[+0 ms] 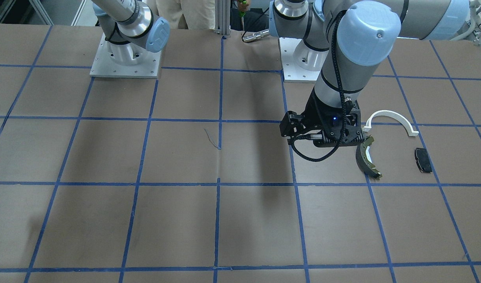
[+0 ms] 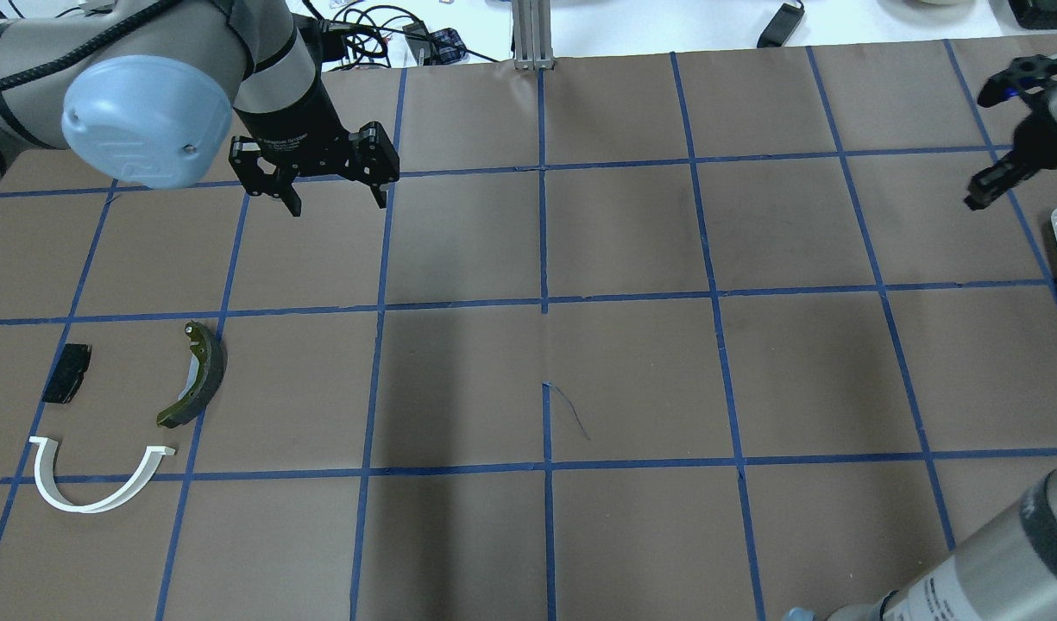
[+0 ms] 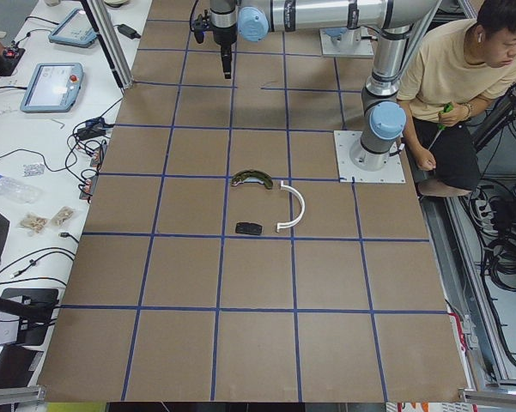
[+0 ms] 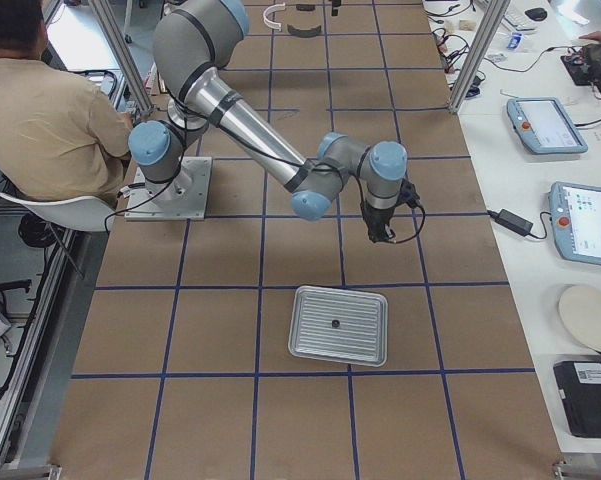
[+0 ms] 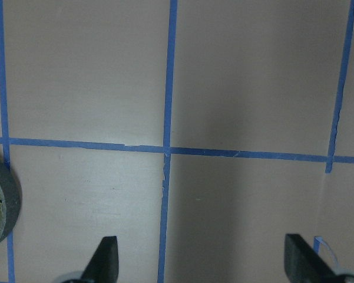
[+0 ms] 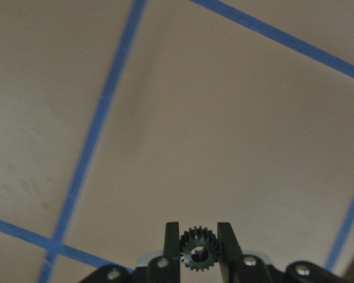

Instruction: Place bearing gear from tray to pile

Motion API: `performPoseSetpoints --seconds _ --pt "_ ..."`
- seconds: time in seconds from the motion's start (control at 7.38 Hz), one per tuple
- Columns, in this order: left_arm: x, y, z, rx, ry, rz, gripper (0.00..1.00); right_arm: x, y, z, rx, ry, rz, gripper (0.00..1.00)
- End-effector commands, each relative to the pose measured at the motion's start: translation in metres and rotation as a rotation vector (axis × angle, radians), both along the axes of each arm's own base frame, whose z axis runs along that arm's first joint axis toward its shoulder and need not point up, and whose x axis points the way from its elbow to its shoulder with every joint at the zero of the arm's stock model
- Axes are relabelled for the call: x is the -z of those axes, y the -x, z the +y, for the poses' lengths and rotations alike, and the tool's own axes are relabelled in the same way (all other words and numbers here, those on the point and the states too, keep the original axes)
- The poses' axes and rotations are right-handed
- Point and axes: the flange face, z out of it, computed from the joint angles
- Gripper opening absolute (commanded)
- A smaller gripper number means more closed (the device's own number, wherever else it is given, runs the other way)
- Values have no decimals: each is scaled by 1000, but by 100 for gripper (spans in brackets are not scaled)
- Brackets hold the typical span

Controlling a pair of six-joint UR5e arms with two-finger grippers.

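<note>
Right wrist-mounted: right claw [image 6: 198,234] pinching bearing gear [image 6: 194,253] across its teeth, held above table [image 6: 165,118] for transfer; left claw [image 2: 337,203] spread, empty, near pile [image 2: 210,373].

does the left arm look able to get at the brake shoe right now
Probably yes. The left gripper hangs open and empty close to the brake shoe, and nothing lies between them; the white half-ring sits clear of it.
</note>
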Motion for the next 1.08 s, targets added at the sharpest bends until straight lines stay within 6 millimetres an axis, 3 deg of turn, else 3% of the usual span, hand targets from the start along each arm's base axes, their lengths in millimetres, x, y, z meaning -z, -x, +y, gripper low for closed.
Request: performPoseSetpoints --seconds 0.0,0.27,0.54,0.81,0.95 --pt "3 0 3 1 -7 -3 100 -3 -185 29 174 -15 -45 0" --pt "10 -2 11 1 -15 -6 100 -11 -344 64 312 -12 -71 0" --pt "11 -1 12 2 -16 -6 100 8 -460 107 434 -29 -88 0" --pt "12 -1 12 2 -19 -8 100 44 -541 137 497 -1 -130 0" --pt "15 -2 18 2 -28 -9 100 55 -554 146 503 -16 -121 1"
